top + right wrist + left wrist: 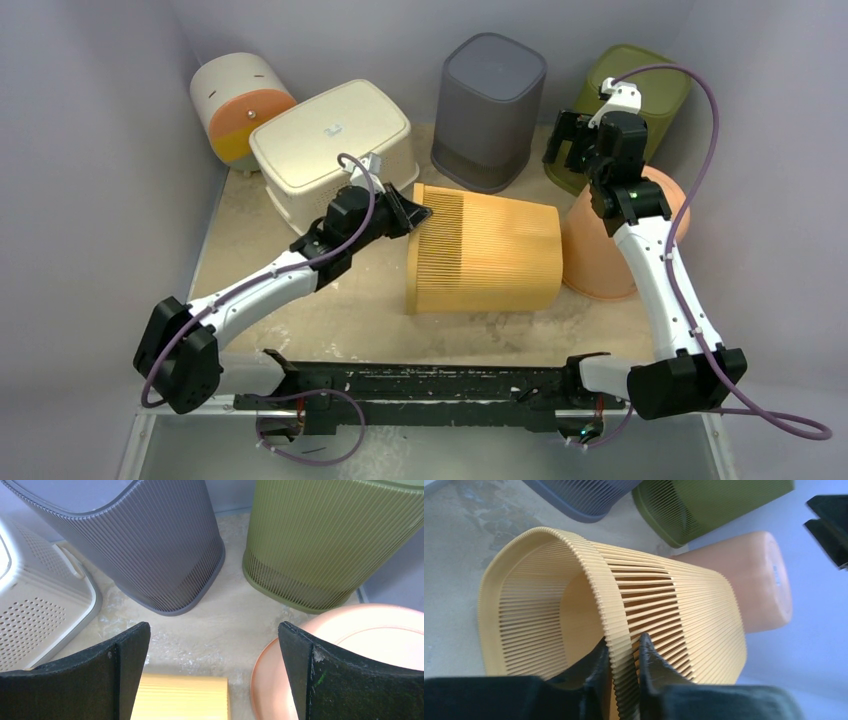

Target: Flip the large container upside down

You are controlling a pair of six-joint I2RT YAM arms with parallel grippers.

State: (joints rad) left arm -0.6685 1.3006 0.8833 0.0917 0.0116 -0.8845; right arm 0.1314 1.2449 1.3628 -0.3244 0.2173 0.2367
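left tool (623, 644) pinching ribbed rim of yellow slatted container (490, 255) (on its side) | right tool (214, 630) wide

The slatted bin (485, 250) lies on its side in the middle of the counter (350, 310), mouth to the left, closed end to the right. The left pincer (415, 212) straddles the mouth's upper rim, one finger inside, one outside, both pressed to the wall. Just beside the closed end, on the right, stands the smooth tub (590, 255). Behind the slatted bin stands the tall ribbed bin (490, 100); to its right, in the back corner, is a second ribbed bin (660, 85). The right pincer (572, 140) hangs between these two, above the tub's far side, fingers spread apart around nothing. Left of the tall bin sits the perforated basket (330, 145), and behind it, in the far left corner, the round canister (235, 100).
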